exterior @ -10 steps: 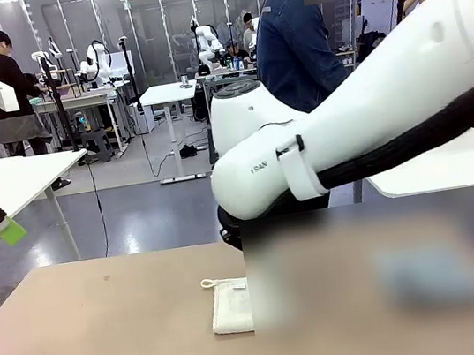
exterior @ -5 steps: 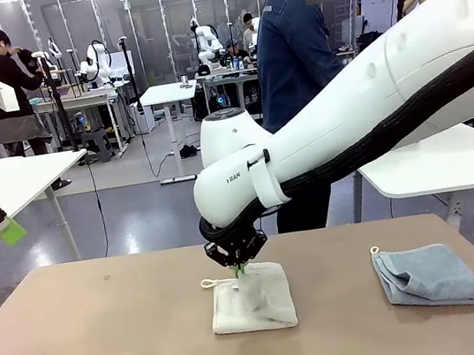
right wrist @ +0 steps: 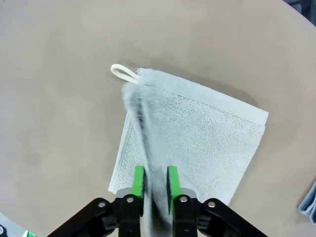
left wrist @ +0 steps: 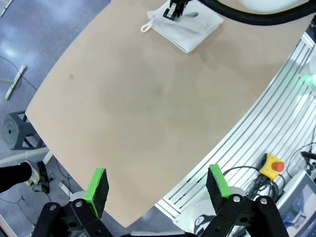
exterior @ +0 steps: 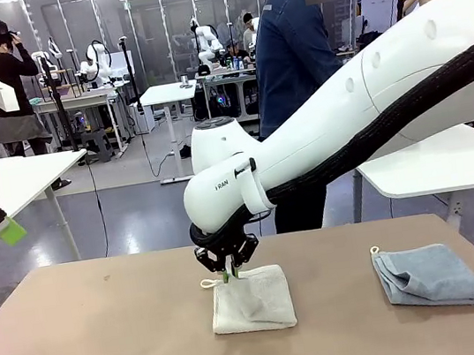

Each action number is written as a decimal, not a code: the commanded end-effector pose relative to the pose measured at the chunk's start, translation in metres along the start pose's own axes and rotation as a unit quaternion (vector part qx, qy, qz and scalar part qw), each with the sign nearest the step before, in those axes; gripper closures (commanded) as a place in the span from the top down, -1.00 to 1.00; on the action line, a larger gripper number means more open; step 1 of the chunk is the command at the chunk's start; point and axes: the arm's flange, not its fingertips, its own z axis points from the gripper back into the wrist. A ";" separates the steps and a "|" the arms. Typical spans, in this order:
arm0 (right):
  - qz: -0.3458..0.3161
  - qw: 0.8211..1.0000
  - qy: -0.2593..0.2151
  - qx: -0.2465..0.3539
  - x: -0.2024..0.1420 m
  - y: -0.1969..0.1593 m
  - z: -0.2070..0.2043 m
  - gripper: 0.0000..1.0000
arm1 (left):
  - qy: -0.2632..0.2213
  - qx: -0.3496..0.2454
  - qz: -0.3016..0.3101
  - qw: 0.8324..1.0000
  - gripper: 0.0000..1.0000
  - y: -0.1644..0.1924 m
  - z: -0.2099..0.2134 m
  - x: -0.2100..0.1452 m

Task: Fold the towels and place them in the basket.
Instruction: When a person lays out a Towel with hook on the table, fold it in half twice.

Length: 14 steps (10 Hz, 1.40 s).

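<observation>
I have the right gripper (right wrist: 151, 183) with its jaws nearly together, pinching a raised fold of the cream towel (right wrist: 197, 136) along its left edge; in the right wrist view the pinched cloth runs up between the green pads as a blurred ridge toward the cord loop (right wrist: 122, 72) at the upper left. In the front view that gripper (exterior: 230, 272) sits at the towel's (exterior: 254, 302) upper left corner, lower centre of the frame, above the table (exterior: 101, 341).

The cloth looks soft and limp, light terry that will sag and drape wherever it is not held. I judge an edge or corner pinch is the right hold, since a grip in the middle would only bunch it. It should not slip much against the pads, but a thin single layer could slide out if I lift fast.

The blue towel (exterior: 428, 275) lies folded at the lower right, well apart from the cream one.

My left gripper (left wrist: 158, 190) hangs high up by the table's left edge, jaws spread wide, holding nothing.
</observation>
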 end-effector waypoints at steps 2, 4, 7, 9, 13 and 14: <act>-0.020 1.000 0.000 0.011 0.002 0.001 0.003 0.76 | -0.007 0.005 -0.001 1.000 1.00 0.000 -0.002 -0.001; -0.027 0.999 0.000 0.016 0.002 0.000 0.003 1.00 | -0.007 0.005 -0.001 1.000 1.00 0.000 -0.002 -0.001; -0.032 0.999 0.000 0.024 0.000 -0.006 0.004 1.00 | -0.007 0.005 -0.001 1.000 1.00 0.000 -0.002 -0.001; -0.036 0.999 0.004 0.022 0.000 -0.014 -0.002 1.00 | -0.007 0.005 -0.001 1.000 1.00 0.000 -0.002 -0.001; -0.023 1.000 0.004 0.017 0.005 -0.004 0.003 1.00 | -0.007 0.005 -0.001 1.000 1.00 0.000 -0.002 -0.001; -0.023 1.000 0.004 0.017 0.005 -0.004 0.003 1.00 | -0.007 0.005 -0.001 1.000 1.00 0.000 -0.002 -0.001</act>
